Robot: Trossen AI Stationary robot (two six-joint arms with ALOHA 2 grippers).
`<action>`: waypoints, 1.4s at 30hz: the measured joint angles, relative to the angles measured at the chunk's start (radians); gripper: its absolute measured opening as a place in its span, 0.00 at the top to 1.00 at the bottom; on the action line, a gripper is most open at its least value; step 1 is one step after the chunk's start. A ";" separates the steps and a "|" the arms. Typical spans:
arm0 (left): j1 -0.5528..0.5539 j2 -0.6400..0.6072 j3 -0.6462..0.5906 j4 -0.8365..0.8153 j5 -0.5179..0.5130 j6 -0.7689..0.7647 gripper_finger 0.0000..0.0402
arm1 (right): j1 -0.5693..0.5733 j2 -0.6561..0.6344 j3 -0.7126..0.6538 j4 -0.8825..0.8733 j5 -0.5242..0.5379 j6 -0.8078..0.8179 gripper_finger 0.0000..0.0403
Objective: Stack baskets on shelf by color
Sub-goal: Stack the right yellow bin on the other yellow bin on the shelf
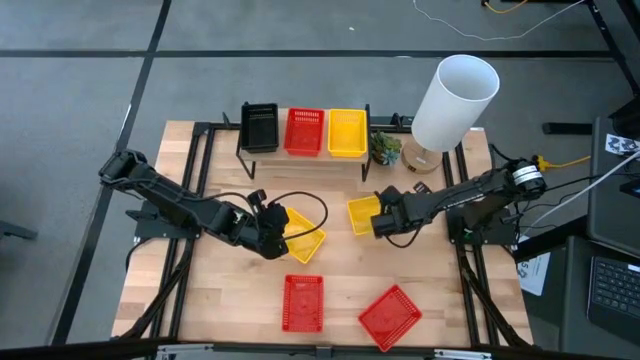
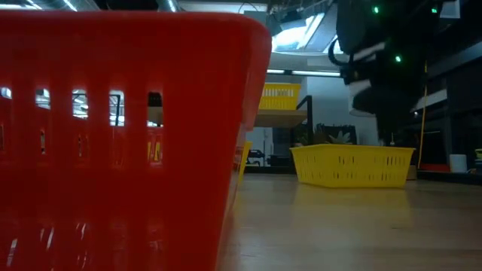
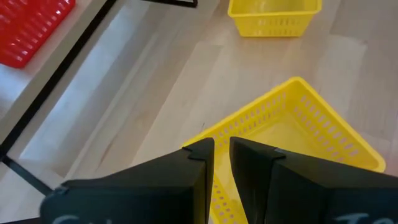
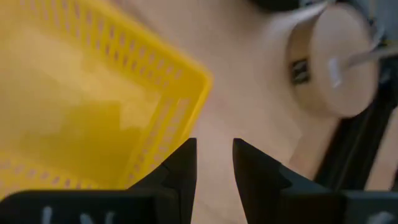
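Note:
A black basket (image 1: 259,127), a red one (image 1: 304,131) and a yellow one (image 1: 346,132) stand side by side on the shelf (image 1: 281,152). Two more red baskets (image 1: 303,302) (image 1: 390,316) lie on the table near its near edge. My left gripper (image 1: 272,238) (image 3: 222,154) is shut above the left end of a skewed yellow basket (image 1: 302,236) (image 3: 298,130). My right gripper (image 1: 384,223) (image 4: 214,155) stands narrowly open beside the corner of a second yellow basket (image 1: 362,213) (image 4: 81,93) (image 2: 352,165), which rests flat on the table. My left gripper hovers over the yellow basket near a corner (image 3: 186,147), slanting down from the table's left. One finger (image 3: 199,163) shows outside the wall and the other (image 3: 258,167) over the inside. The fingers don't touch the basket. The basket lies flat on the table.
A white cylindrical lamp shade (image 1: 455,100) on a round wooden base (image 1: 424,158) (image 4: 336,62) stands right of the shelf, with a small plant (image 1: 385,148) beside it. A red basket (image 2: 113,135) fills the low view's left. Bare tabletop (image 1: 340,270) lies between the yellow and red baskets.

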 joint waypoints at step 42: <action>0.001 0.001 0.000 0.000 -0.005 0.001 0.89 | -0.058 -0.002 -0.001 0.139 0.092 -0.108 0.74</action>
